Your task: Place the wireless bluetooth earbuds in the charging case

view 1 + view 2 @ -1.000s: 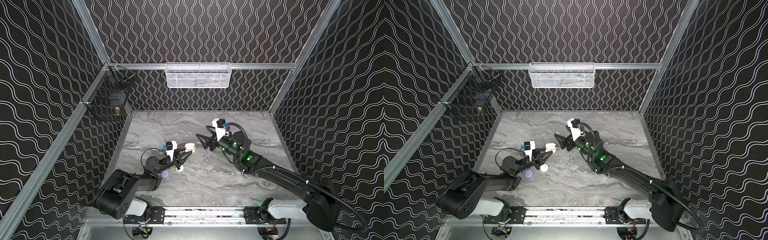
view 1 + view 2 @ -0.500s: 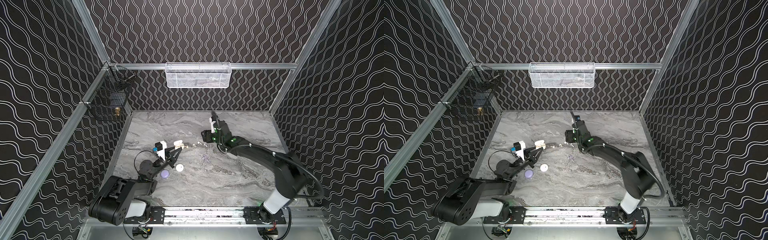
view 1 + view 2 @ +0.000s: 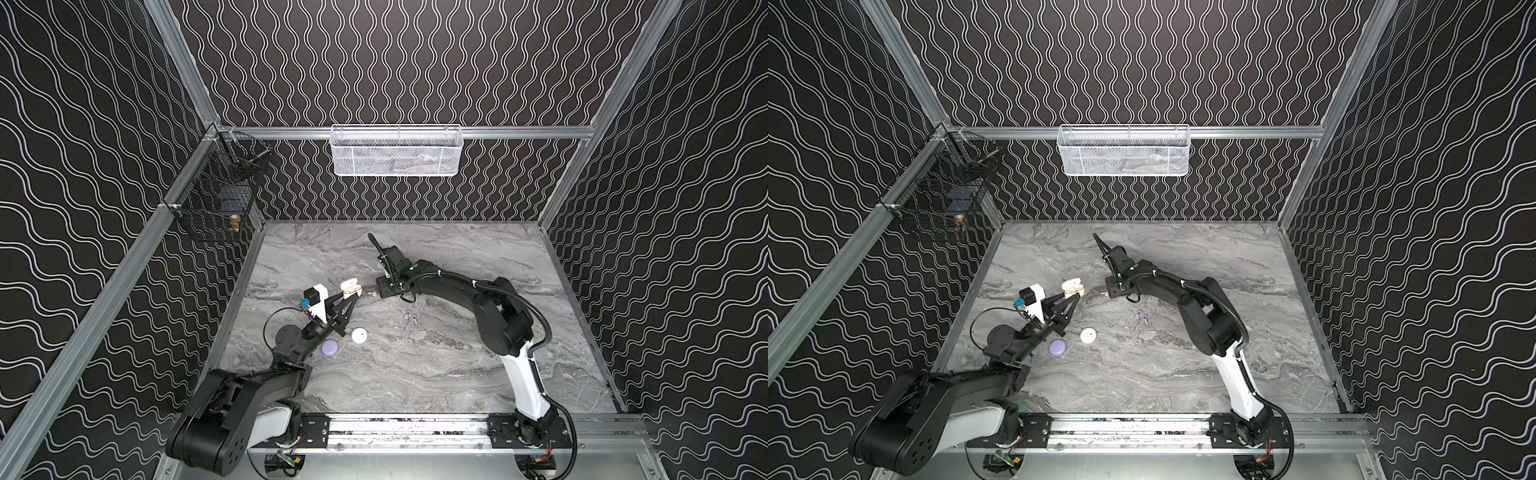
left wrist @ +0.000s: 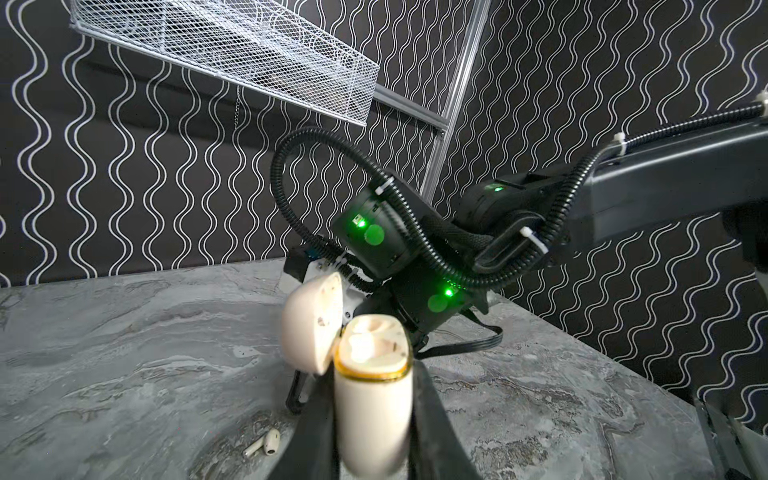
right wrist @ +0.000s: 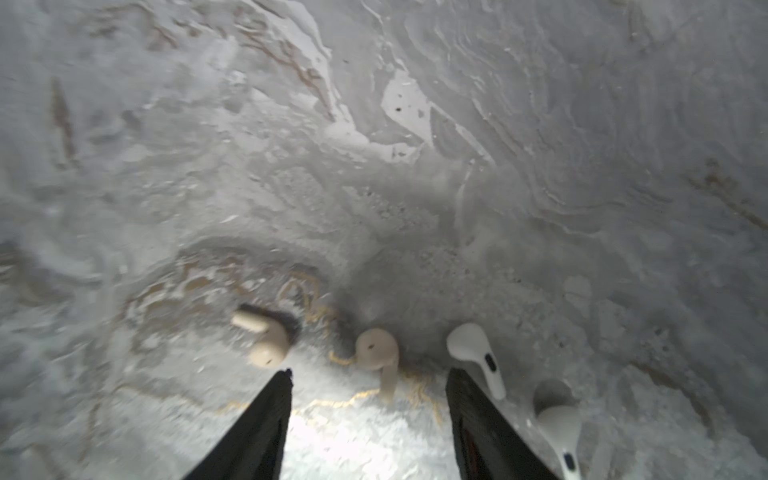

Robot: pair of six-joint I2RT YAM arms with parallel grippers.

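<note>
My left gripper point(image 4: 372, 419) is shut on a cream charging case point(image 4: 374, 399) whose lid point(image 4: 311, 328) stands open; both top views show the case point(image 3: 351, 286) point(image 3: 1073, 286) held well above the table. My right gripper point(image 5: 368, 378) is open, pointing down close over the table. A cream earbud point(image 5: 376, 353) lies between its fingertips without touching them. Another cream earbud point(image 5: 266, 340) lies outside one finger and two white earbuds point(image 5: 473, 349) point(image 5: 557, 428) outside the other. In a top view these buds point(image 3: 370, 293) sit just right of the case.
A lilac round case point(image 3: 330, 348) and a white round case point(image 3: 358, 335) lie by the left arm. A lilac earbud pair point(image 3: 411, 318) lies mid-table. A white mesh basket point(image 3: 395, 151) and a black wire basket point(image 3: 220, 199) hang on the walls.
The right arm has swung round and lowered its gripper onto the earbuds, its jaws narrowing. The left gripper drew the case a little leftward, and is still moving slowly that way.
</note>
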